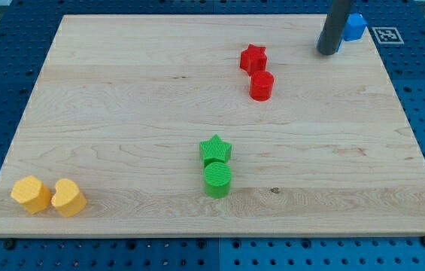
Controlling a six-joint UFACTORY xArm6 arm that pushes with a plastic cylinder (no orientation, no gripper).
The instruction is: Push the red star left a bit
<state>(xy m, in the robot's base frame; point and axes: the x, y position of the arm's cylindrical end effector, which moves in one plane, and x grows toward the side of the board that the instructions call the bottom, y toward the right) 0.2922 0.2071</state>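
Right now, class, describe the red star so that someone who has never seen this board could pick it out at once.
Start at the wooden board and look to its upper right part, where two red blocks sit touching. The red star is the one nearer the view's top, with the red cylinder just below it. Its pointed star outline sets it apart; my tip stands off to its right.

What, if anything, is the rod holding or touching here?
Nothing is held. My tip rests on the board by the blue block, right of the red star.
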